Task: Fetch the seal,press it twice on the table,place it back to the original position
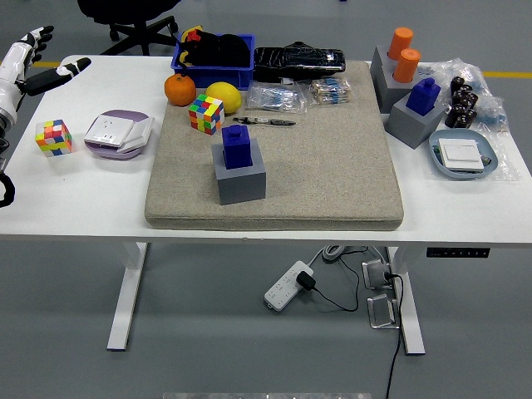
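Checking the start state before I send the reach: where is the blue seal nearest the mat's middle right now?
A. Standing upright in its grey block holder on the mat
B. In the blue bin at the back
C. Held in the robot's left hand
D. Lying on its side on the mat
A: the blue seal stands upright in the grey block holder on the mat, while the left hand is open at the table's far left, holding nothing.

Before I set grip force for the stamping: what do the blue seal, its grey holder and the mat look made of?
Seal: probably hard plastic, with a smooth, even blue surface and crisp moulded edges.
Holder: a rigid grey block with a matte finish, likely plastic, though painted wood can't be ruled out.
Mat: beige felt or woven fabric, with a fuzzy, speckled texture and soft rounded edges.
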